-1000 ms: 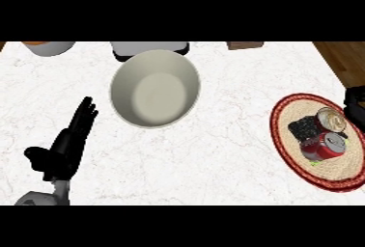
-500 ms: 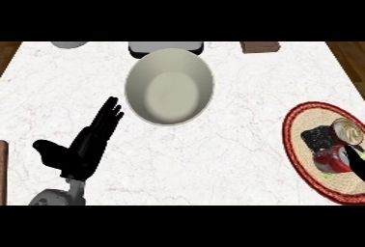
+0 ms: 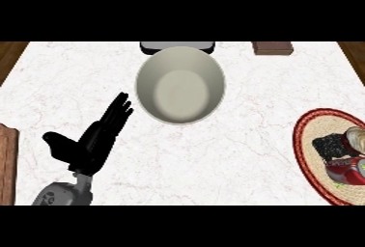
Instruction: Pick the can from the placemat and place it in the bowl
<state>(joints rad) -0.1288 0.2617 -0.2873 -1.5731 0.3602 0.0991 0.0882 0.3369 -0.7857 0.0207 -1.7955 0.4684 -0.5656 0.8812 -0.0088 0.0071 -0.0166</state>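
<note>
Head view: the left hand [image 3: 89,142] rests low at the left of the counter [image 3: 235,159], fingers straight and together, holding nothing. A bowl [image 3: 180,86] sits near the far edge. The red can [image 3: 348,166] lies on the round placemat [image 3: 308,144] at the right edge. A black object lies by it; the right hand [image 3: 329,146] is out of view, so I cannot tell its grip.

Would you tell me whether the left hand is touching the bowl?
Apart. The head view shows a narrow strip of bare counter between the left hand and the bowl.
</note>
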